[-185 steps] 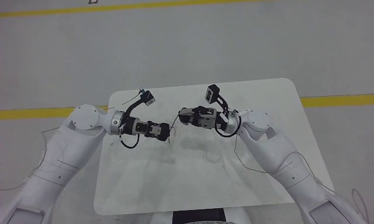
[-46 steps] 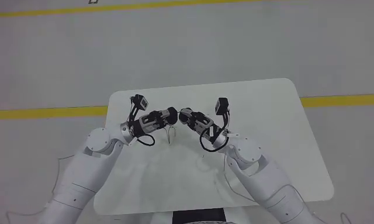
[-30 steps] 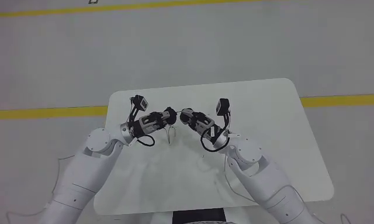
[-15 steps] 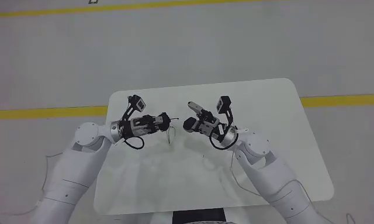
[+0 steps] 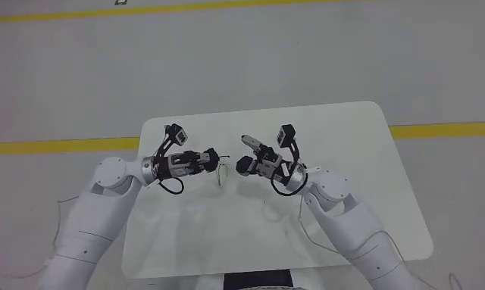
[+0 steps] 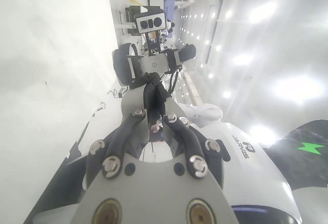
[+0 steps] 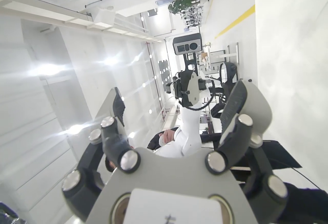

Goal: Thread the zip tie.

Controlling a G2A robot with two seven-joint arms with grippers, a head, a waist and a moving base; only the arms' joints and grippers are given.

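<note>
The zip tie (image 5: 220, 172) is a thin dark strand hanging in a small loop just above the white table (image 5: 341, 214). My left gripper (image 5: 214, 158) is shut on its upper end; in the left wrist view its fingers (image 6: 151, 81) are pressed together on something dark. My right gripper (image 5: 247, 154) stands open a short way to the right of the tie, not touching it. In the right wrist view its fingers (image 7: 176, 101) are spread wide with nothing between them, and they face the left arm's wrist (image 7: 191, 91).
Both arms meet over the table's rear middle. A tiny dark speck (image 5: 264, 201) lies on the table in front of the grippers. Grey floor with yellow lines (image 5: 227, 4) surrounds the table.
A second ago the two grippers were tip to tip on the tie. The right gripper has since opened and drawn back to the right, and the left gripper has drawn back left with the tie.
</note>
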